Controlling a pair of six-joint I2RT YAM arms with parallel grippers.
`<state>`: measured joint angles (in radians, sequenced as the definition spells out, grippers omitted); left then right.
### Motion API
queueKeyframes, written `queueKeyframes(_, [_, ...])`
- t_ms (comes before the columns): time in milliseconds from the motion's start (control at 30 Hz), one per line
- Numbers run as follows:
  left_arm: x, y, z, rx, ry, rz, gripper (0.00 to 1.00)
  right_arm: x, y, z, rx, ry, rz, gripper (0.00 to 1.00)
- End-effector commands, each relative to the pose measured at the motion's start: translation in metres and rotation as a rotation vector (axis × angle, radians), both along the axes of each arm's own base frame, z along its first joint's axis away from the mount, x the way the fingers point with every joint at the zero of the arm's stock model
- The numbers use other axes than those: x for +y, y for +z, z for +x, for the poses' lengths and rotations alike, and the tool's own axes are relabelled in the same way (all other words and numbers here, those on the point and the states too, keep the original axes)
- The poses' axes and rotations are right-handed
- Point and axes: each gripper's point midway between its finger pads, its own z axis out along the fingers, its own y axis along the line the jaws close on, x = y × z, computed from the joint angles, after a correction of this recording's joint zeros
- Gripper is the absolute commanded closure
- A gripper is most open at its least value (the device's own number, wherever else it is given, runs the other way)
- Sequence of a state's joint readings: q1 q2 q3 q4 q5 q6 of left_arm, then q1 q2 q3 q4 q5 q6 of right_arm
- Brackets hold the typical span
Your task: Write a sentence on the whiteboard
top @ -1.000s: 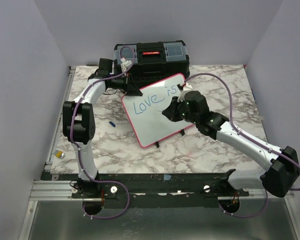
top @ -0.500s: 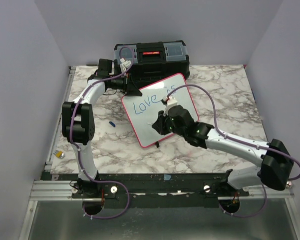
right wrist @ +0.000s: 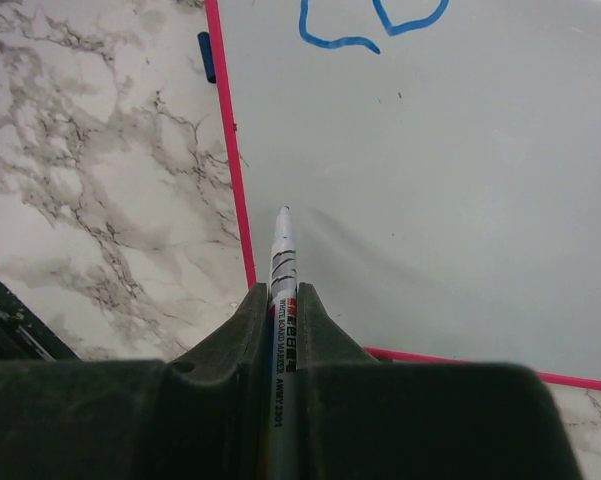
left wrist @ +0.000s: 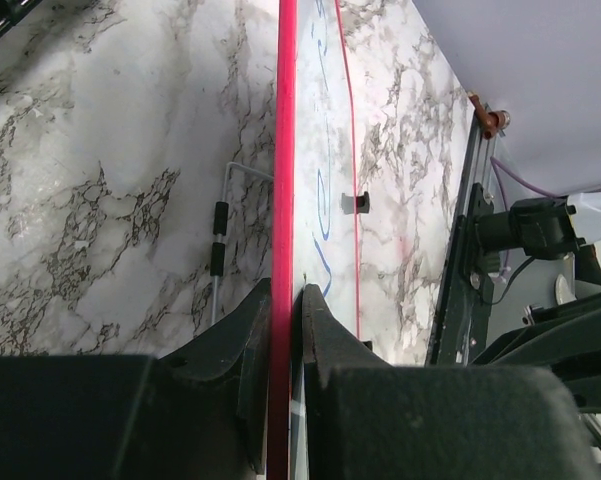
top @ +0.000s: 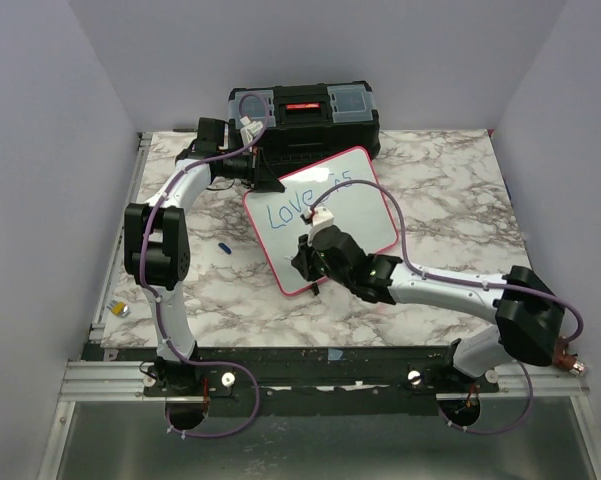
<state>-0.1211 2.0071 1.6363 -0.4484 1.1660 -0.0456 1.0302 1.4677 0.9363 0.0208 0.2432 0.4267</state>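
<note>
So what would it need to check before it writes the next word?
1. Board held steady: the left gripper is shut on the pink edge of the whiteboard. Ok.
2. Pen gripped: the right gripper is shut on the marker, tip pointing forward. Ok.
3. Tip over the board: it sits just inside the pink edge, over white surface. Ok.
4. Tip touching the surface: cannot tell.
5. Room for a new line: the area below the sentence, which so far reads "Love is", is blank. Ok.
</note>
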Motion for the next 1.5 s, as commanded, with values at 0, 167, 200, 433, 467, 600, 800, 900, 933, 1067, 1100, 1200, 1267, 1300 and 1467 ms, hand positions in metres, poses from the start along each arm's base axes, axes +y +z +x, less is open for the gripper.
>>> queueKeyframes(0, [0.005,0.008,0.015,-0.168,0.030,0.054,1.00,0.008,0.010,0.013,-0.064,-0.041,-0.010,0.99])
queueKeyframes(167, [0.006,0.009,0.016,-0.174,0.036,0.061,1.00,0.011,0.012,0.020,-0.080,-0.064,-0.016,0.99])
queueKeyframes(200, [0.007,0.009,0.016,-0.176,0.037,0.062,1.00,0.011,0.012,0.021,-0.082,-0.069,-0.019,0.99])
queueKeyframes(433, [0.008,0.012,0.015,-0.185,0.047,0.071,1.00,0.012,0.001,0.026,-0.064,-0.099,-0.044,0.99])
queueKeyframes(467, [0.008,0.012,0.015,-0.184,0.048,0.071,1.00,0.013,-0.001,0.026,-0.061,-0.099,-0.046,0.99])
queueKeyframes(600, [0.008,0.013,0.016,-0.185,0.050,0.070,1.00,0.012,-0.007,0.026,-0.047,-0.107,-0.059,0.99])
queueKeyframes(800, [0.009,0.014,0.014,-0.189,0.053,0.073,1.00,0.005,-0.012,0.028,-0.045,-0.145,-0.080,0.99])
queueKeyframes(900, [0.008,0.015,0.014,-0.189,0.057,0.071,1.00,-0.005,-0.018,0.029,-0.044,-0.170,-0.120,0.99])
queueKeyframes(933, [0.008,0.017,0.013,-0.194,0.057,0.070,1.00,-0.008,-0.017,0.029,-0.049,-0.181,-0.127,0.99])
queueKeyframes(1067, [0.009,0.018,0.012,-0.200,0.061,0.069,1.00,-0.014,-0.014,0.034,-0.063,-0.224,-0.132,0.99])
queueKeyframes(1100, [0.008,0.019,0.012,-0.201,0.060,0.067,1.00,-0.014,-0.013,0.035,-0.064,-0.227,-0.129,0.99])
queueKeyframes(1200, [0.007,0.019,0.013,-0.201,0.060,0.065,1.00,-0.009,-0.010,0.038,-0.066,-0.231,-0.123,0.99])
queueKeyframes(1267, [0.008,0.019,0.013,-0.201,0.060,0.065,1.00,-0.006,-0.009,0.040,-0.068,-0.236,-0.121,0.99])
queueKeyframes(1300, [0.007,0.019,0.012,-0.200,0.060,0.065,1.00,-0.004,-0.008,0.041,-0.070,-0.235,-0.120,0.99])
queueKeyframes(1467, [0.007,0.020,0.013,-0.203,0.061,0.065,1.00,0.003,-0.005,0.044,-0.074,-0.218,-0.116,0.99])
